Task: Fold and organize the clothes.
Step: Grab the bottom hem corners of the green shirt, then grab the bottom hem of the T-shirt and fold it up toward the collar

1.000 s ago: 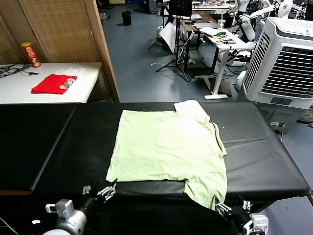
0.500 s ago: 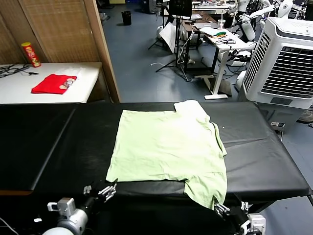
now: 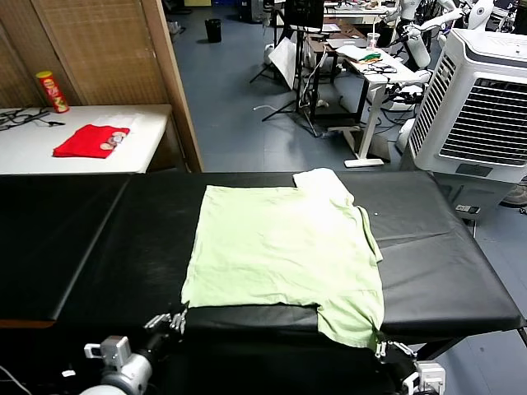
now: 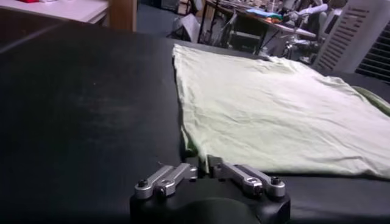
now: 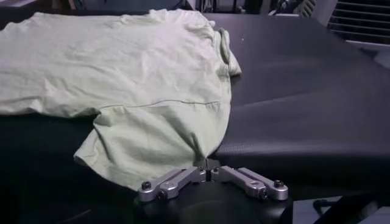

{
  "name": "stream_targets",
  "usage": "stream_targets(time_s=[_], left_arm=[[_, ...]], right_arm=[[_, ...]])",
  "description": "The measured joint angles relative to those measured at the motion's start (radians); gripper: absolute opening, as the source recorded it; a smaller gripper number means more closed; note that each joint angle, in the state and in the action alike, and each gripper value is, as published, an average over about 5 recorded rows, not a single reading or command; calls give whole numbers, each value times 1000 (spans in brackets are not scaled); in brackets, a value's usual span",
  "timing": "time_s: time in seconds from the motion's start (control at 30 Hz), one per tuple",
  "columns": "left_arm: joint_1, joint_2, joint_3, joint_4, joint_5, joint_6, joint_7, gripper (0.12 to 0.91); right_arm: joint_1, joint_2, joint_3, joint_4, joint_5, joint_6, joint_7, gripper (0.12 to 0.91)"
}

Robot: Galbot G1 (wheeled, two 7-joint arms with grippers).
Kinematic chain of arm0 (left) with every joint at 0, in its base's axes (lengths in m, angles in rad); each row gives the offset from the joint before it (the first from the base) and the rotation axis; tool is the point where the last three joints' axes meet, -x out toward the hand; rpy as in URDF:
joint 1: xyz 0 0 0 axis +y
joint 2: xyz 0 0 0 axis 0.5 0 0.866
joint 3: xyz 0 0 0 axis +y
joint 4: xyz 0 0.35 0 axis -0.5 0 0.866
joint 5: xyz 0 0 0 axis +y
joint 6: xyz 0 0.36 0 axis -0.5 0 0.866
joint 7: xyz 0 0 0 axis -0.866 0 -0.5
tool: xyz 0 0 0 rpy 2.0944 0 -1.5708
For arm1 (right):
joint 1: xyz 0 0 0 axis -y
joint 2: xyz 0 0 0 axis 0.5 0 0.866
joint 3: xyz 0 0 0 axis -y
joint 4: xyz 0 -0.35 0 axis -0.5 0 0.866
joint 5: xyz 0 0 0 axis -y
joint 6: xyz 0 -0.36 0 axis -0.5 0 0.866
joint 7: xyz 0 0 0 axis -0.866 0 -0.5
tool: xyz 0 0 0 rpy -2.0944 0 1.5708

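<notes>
— Where's the shirt point(image 3: 284, 251)?

— Spread flat across the middle of the frame on the black counter point(image 3: 99, 247), pale green, with one sleeve hanging over the near edge at lower right.

— And the left end effector point(image 3: 177, 317)?

— Lower left of the frame, at the shirt's near corner. From its wrist camera the fingers are pinched together on the hem there.

— The right end effector point(image 3: 380, 349)?

— Lower right, at the drooping sleeve. Its fingers are closed too, nipping the cloth's bottom edge.

— Anything else around?

— A red garment point(image 3: 91, 140) on the white table at upper left, beside a snack can point(image 3: 51, 90). A big white cooler point(image 3: 486, 99) at upper right.
</notes>
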Motion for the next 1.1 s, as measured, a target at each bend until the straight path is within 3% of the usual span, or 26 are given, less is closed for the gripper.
stream_targets(time_s=[0.2,0.43,0.83,1.1], left_arm=[[58,-18,-37,-47,1,-4,-6,127],[95,-31,-65,-97,-24,-43,-22,127],[-137,-67,-21,11,1,-88,-44,127],[-248,-70,8,107,96,-123,-34,127]], right_arm=[[-6,-7,24,11,16,14,-18,121],[119,-51,43,-61,91,125,-67,121],[447,-139,-22,-301,99,186,-57,121],[621,-165,-93,-475,63,220,-62,121]])
